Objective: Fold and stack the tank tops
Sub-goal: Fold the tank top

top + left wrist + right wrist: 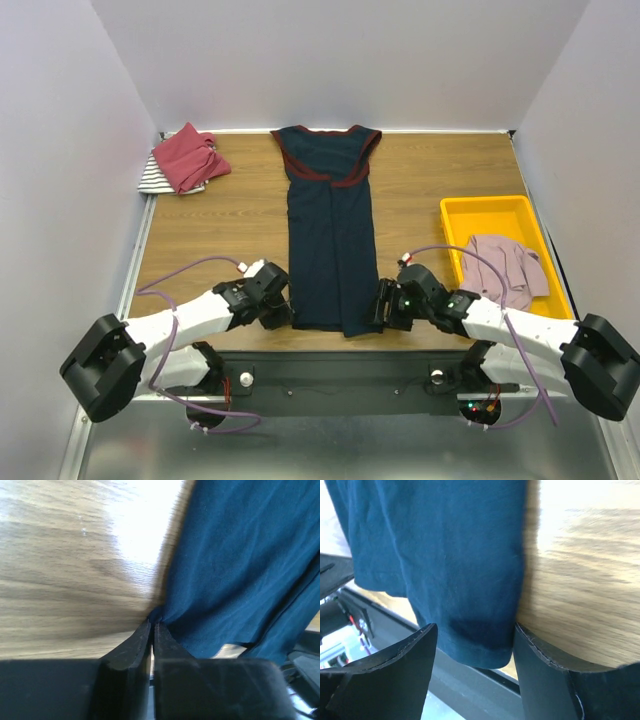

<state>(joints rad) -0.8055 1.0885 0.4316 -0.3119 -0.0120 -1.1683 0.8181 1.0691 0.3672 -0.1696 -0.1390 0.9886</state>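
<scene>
While the navy tank top (330, 230) lay flat along the middle of the tabletop (230, 220), the left tool (152, 625) was pinched narrow on its near left corner and the right tool (475, 635) stood wide around the near right corner.

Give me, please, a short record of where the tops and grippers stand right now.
navy tank top: flat, lengthwise in the middle, hem toward the arms
left gripper: pinched shut on its near left hem corner
right gripper: open, straddling the near right hem corner
red top: far left corner, on the striped top
pink top: in the yellow tray, right
</scene>
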